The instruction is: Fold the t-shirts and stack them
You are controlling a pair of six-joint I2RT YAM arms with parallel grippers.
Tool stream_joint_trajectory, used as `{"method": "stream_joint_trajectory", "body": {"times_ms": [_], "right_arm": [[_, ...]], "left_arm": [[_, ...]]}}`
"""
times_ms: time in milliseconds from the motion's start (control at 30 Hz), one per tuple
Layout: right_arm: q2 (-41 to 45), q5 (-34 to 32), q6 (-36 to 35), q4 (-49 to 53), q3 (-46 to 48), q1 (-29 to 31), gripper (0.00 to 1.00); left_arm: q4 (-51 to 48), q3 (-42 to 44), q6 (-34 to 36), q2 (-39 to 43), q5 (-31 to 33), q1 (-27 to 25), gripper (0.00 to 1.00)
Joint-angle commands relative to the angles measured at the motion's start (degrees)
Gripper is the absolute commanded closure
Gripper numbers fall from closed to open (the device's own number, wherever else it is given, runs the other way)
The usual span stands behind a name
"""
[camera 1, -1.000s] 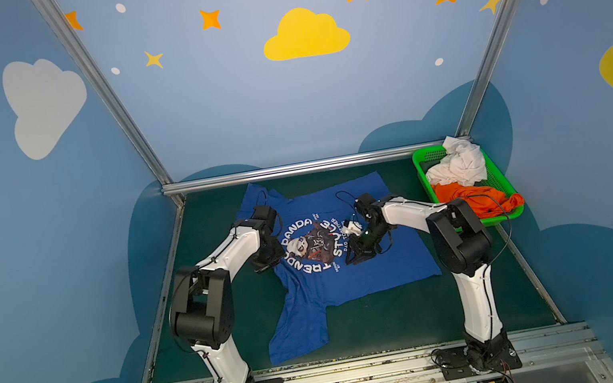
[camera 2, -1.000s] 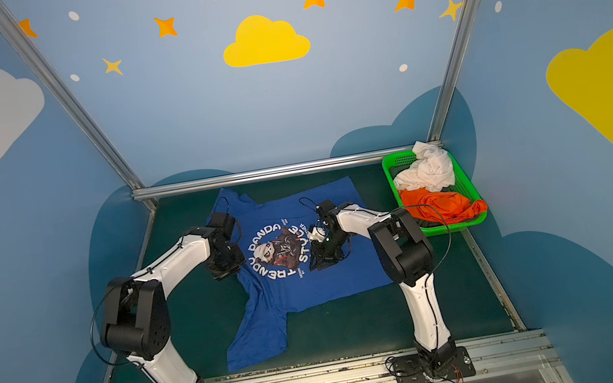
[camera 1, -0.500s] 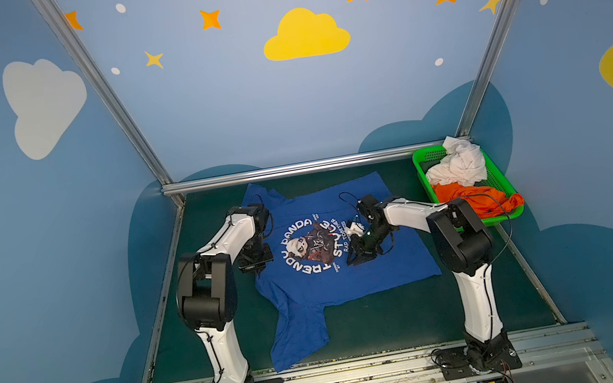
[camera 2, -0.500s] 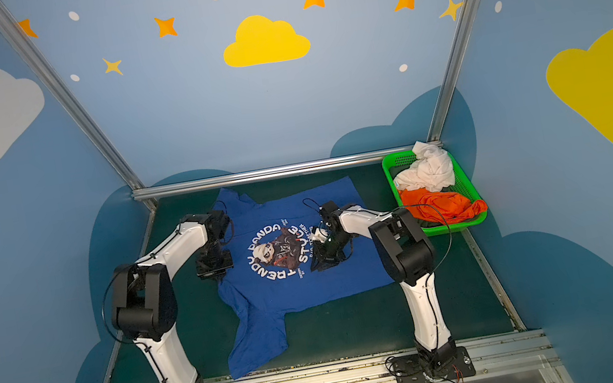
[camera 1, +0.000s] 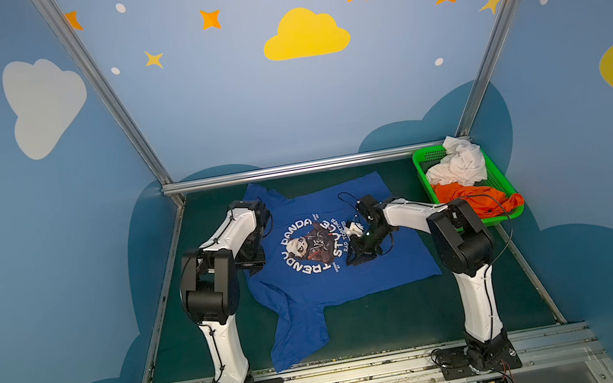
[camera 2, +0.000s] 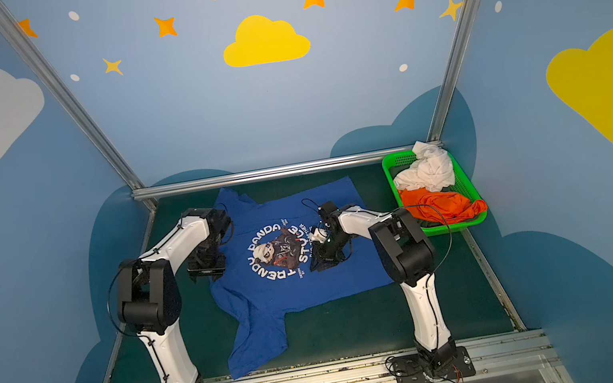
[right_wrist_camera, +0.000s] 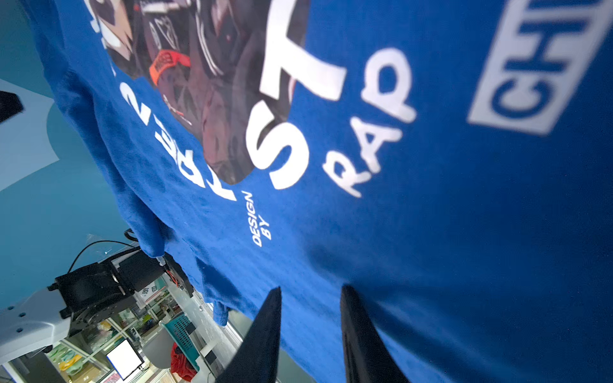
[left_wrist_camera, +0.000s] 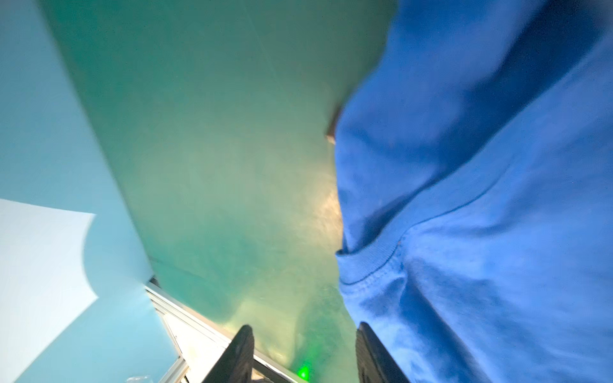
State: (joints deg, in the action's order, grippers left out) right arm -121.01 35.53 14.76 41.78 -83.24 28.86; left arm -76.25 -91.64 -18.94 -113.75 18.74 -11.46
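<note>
Item: blue t-shirt (camera 1: 336,280) spread print-up on the green worktop (camera 1: 402,320) between two arms; nothing folded or stacked yet.
From the left: the left tool (camera 2: 207,274) hangs just off the shirt's neck edge, jaws parted and empty, with bare worktop showing between them and the ribbed collar just beside one finger (left_wrist_camera: 373,361). The shirt lies crosswise, neck to the left and hem to the right, one sleeve on the far side and the other on the near side. The right tool (camera 1: 359,253) sits low over the body, just right of the round print, with a narrow gap between its jaws and nothing visibly gripped; whether it touches the cloth I cannot tell. At far right, the green basket (camera 1: 511,215) holds the white t-shirt (camera 1: 459,169) and the orange t-shirt (camera 1: 475,202), both crumpled. By my reckoning the left arm is nearer the collar and sleeves, the right arm nearer the hem.
</note>
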Motion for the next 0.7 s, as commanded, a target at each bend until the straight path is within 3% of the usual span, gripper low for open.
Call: {"method": "stream_joint_trajectory", "body": {"times_ms": [0, 167, 300, 400, 667], "right_arm": [[3.3, -1.3, -0.2, 2.1, -1.0, 1.9, 0.65], [6.2, 0.5, -0.1, 3.1, -3.3, 7.5, 0.68], [5.8, 4.2, -0.1, 3.6, -5.2, 14.4, 0.86], [4.2, 5.6, -0.9, 5.1, -6.8, 19.4, 1.00], [-1.2, 6.1, -2.9, 9.0, -9.8, 28.1, 1.00]], "left_arm": [[-0.9, -4.1, -2.1, 3.9, 0.0, 0.3, 0.54], [6.1, -4.3, -2.7, 1.4, -8.6, 0.9, 0.74], [6.3, -8.9, -3.6, -6.9, -11.1, 2.9, 0.88], [6.7, -12.5, -4.2, -11.6, -12.2, 4.1, 0.89], [6.1, -21.6, -4.6, -21.8, -13.8, 6.3, 0.88]]}}
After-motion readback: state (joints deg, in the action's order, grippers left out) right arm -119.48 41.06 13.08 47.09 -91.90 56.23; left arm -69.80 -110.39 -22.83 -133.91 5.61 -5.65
